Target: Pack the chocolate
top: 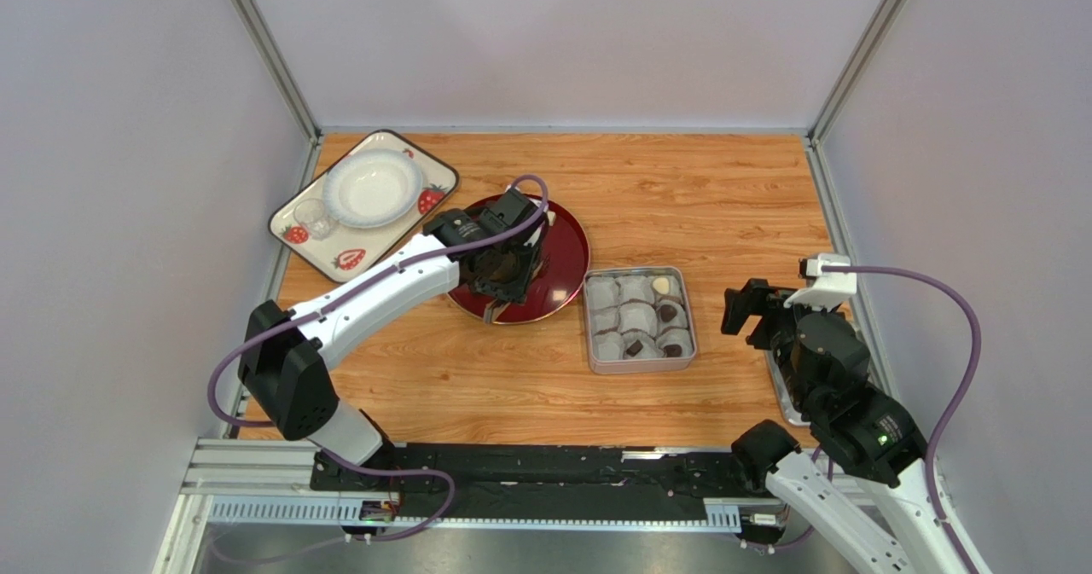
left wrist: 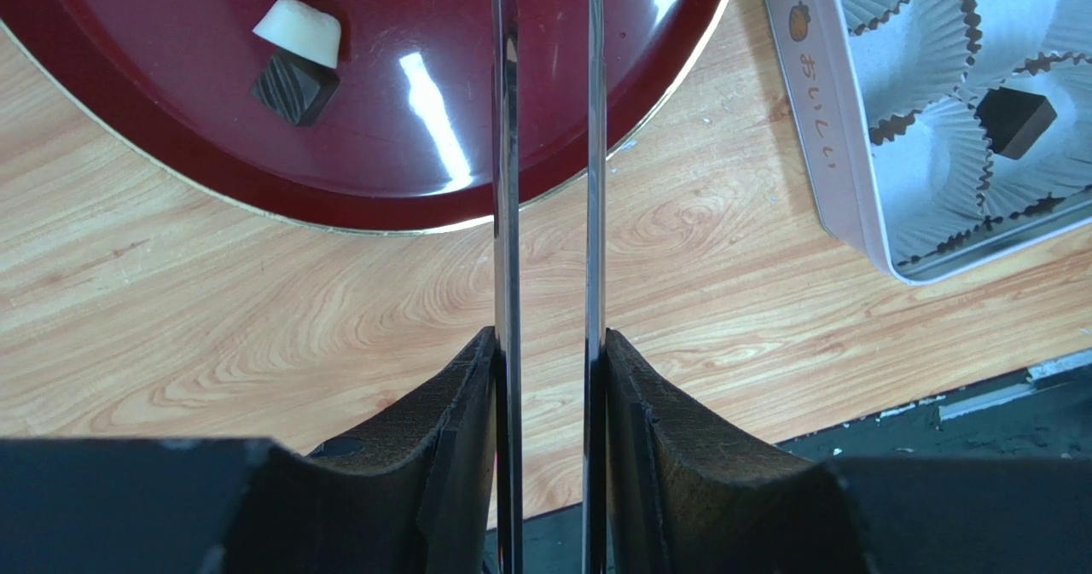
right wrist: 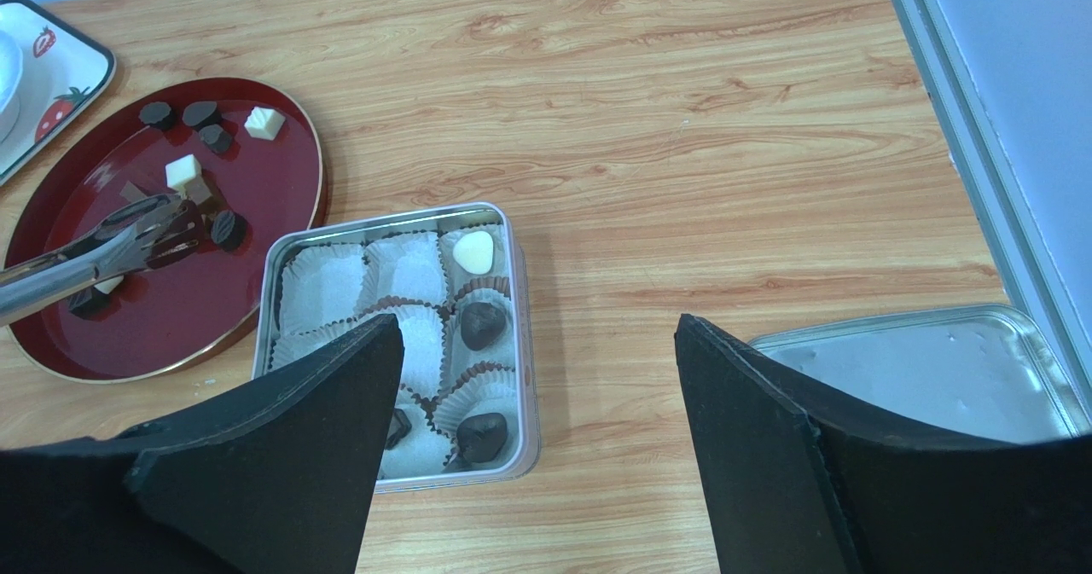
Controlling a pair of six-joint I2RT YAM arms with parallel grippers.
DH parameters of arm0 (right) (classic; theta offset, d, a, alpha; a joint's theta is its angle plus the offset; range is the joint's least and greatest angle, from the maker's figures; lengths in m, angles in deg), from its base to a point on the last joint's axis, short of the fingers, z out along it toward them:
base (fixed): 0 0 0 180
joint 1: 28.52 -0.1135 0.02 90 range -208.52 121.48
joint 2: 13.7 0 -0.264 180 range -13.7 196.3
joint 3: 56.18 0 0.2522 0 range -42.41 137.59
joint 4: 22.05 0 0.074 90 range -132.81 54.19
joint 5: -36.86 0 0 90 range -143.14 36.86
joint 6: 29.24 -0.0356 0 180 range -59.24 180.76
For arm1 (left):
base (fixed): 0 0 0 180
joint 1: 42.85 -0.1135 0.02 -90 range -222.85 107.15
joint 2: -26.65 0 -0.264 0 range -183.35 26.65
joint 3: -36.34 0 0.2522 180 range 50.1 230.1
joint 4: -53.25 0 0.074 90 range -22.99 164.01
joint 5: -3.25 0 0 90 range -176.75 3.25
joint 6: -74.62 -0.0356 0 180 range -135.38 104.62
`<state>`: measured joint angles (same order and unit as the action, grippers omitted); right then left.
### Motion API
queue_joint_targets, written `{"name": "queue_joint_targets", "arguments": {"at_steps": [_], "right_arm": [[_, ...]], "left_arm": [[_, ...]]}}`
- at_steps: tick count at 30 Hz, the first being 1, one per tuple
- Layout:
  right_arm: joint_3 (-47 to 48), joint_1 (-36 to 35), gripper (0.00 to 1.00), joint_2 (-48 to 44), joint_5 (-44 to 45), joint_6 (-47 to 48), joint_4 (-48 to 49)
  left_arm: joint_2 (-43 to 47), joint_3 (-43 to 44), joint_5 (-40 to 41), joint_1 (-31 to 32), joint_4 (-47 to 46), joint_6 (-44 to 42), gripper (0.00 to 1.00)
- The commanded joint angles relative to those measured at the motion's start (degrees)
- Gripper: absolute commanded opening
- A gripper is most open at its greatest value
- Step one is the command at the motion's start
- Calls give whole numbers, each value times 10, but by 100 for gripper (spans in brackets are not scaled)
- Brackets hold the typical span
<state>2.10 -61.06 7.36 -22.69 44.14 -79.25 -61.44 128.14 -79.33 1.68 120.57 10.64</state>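
Right gripper (top: 747,308) hovers spread wide and empty by the worktop's (top: 718,203) right edge, near a tin lid (right wrist: 897,369). We see the left gripper (left wrist: 549,344) clamped on tongs (left wrist: 506,152), tips over the red plate (right wrist: 276,184) mid-worktop. Chocolate (right wrist: 228,229) lies mostly on that plate. A few pieces sit in paper cups (right wrist: 327,286) of the grey tin (right wrist: 519,344) just right of it.

Glossy plate (left wrist: 192,139), wooden table (left wrist: 256,305), matt chocolate (left wrist: 295,85)

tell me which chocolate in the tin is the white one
The heart-shaped piece in the far right corner cup of the tin. It alone is white; the other pieces in the cups are dark brown.
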Motion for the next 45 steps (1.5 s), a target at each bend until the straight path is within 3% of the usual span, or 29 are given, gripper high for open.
{"name": "queue_joint_targets", "arguments": {"at_steps": [1,29,33,45], "right_arm": [[0,1,82,5,1,8,22],[-1,1,82,1,0,9,22],[0,1,82,1,1,9,23],[0,1,82,0,2,9,23]], "left_arm": [[-14,8,14,1,-2,10,42],[-105,43,22,-7,-20,-1,44],[-98,42,5,-7,-14,-3,32],[14,12,-83,2,-5,-54,28]]}}
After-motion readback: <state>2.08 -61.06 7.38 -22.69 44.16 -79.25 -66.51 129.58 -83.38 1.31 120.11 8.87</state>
